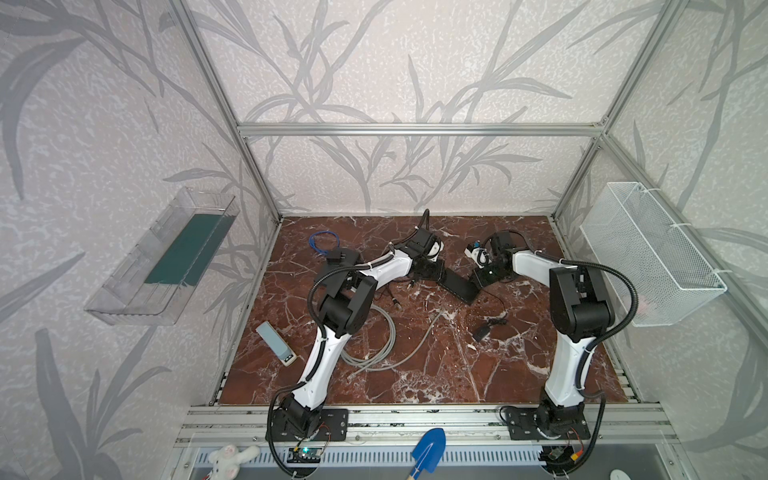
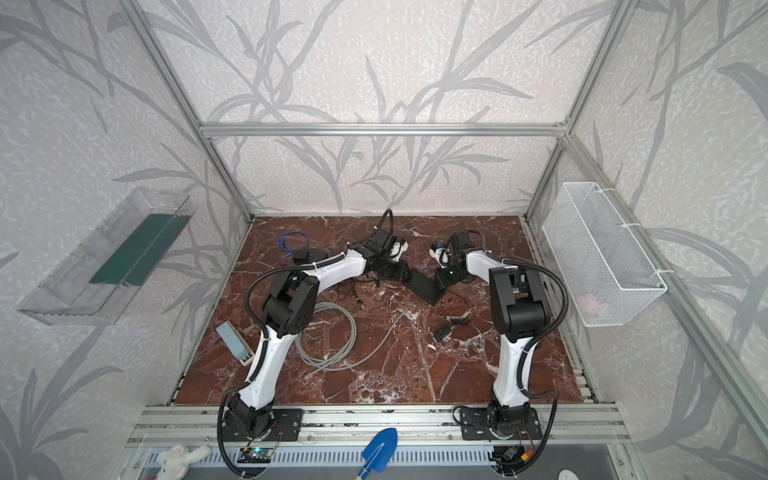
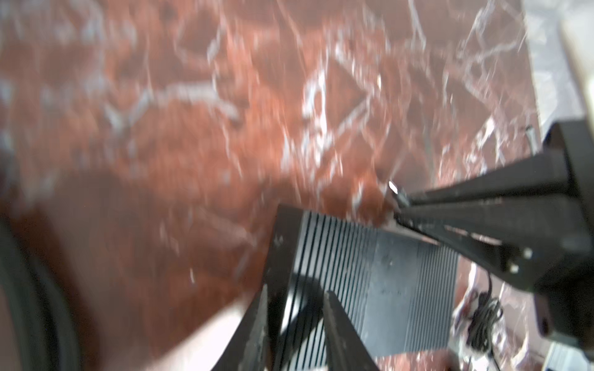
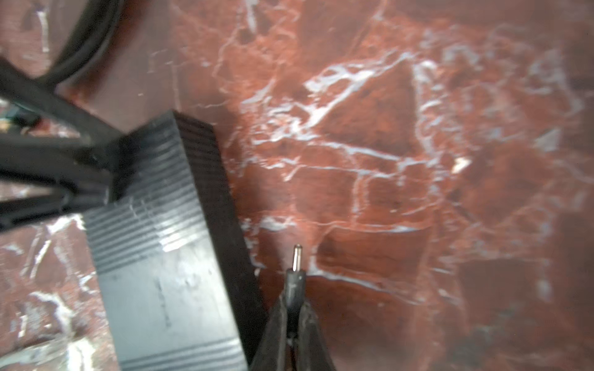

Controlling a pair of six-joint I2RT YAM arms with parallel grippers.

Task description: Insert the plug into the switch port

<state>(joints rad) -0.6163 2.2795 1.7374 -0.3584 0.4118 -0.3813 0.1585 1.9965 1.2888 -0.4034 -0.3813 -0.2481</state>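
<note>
While the right gripper [image 4: 294, 305] is pressed together on the plug [image 4: 295, 276], a small barrel plug whose bare metal tip projects past the fingertips, the plug is not in any port: it stands just beside one long side face of the switch [image 4: 167, 257], apart from it. In both top views the switch [image 1: 459, 286] [image 2: 426, 286] lies on the red marble table [image 1: 415, 374], towards the far middle, set slantwise from far left to near right, between the two grippers. Its ribbed top face shows in both wrist views; the row of sockets cannot be made out. The left gripper [image 3: 297, 295] is at the far-left end of the switch, one finger [image 3: 254, 321] alongside the side face and its opposite over the ribbed top. The fingers stand partly apart around that end, but the blur does not show whether they press on it. In a top view the right gripper [image 1: 480, 276] sits just right of the switch. Elsewhere on the table, well apart from the switch: a coiled grey cable [image 1: 374, 340] near left of centre, a blue cable loop [image 1: 323, 241] at the far left, a grey handset [image 1: 275, 343] at the left edge, and a small black adapter [image 1: 482, 332] nearer than the switch.
</note>
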